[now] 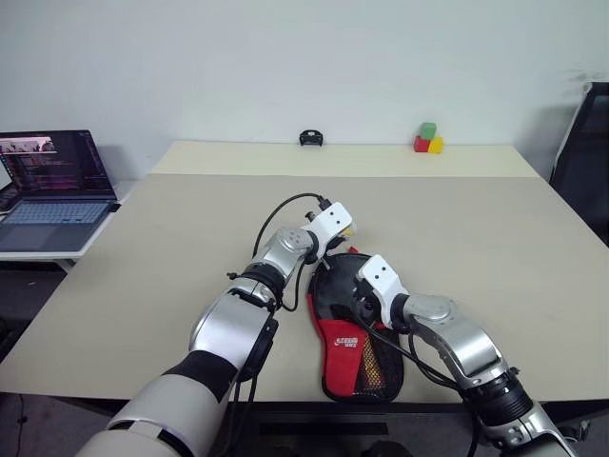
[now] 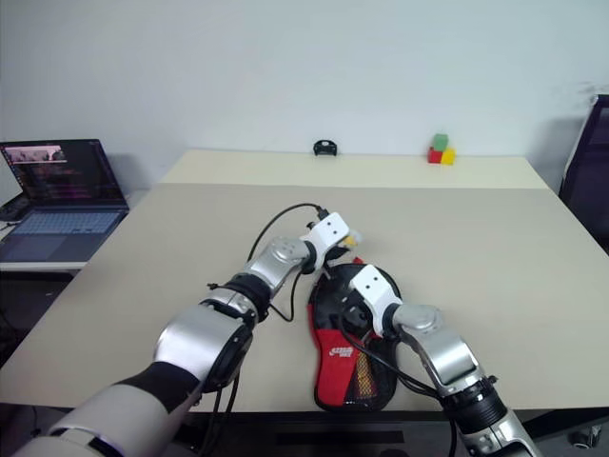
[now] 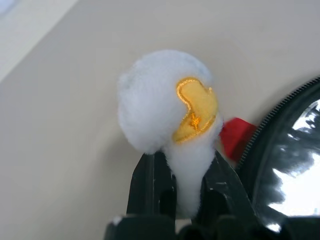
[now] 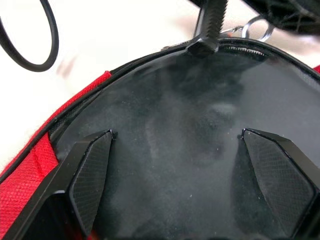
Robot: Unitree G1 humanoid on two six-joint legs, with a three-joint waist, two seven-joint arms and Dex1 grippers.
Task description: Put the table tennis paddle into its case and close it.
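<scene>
While the left hand [image 3: 182,187] pinches the ball charm [image 3: 167,102], the right hand [image 4: 192,185] gapes over the case [image 1: 354,354].

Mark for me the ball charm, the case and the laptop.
ball charm [image 3: 165,100]: left wrist view, on its white fluffy body, beside the yellow patch.
case [image 1: 344,345]: left eye view, on the red panel near the white logo.
laptop [image 1: 59,162]: left eye view, on the lit screen.
</scene>
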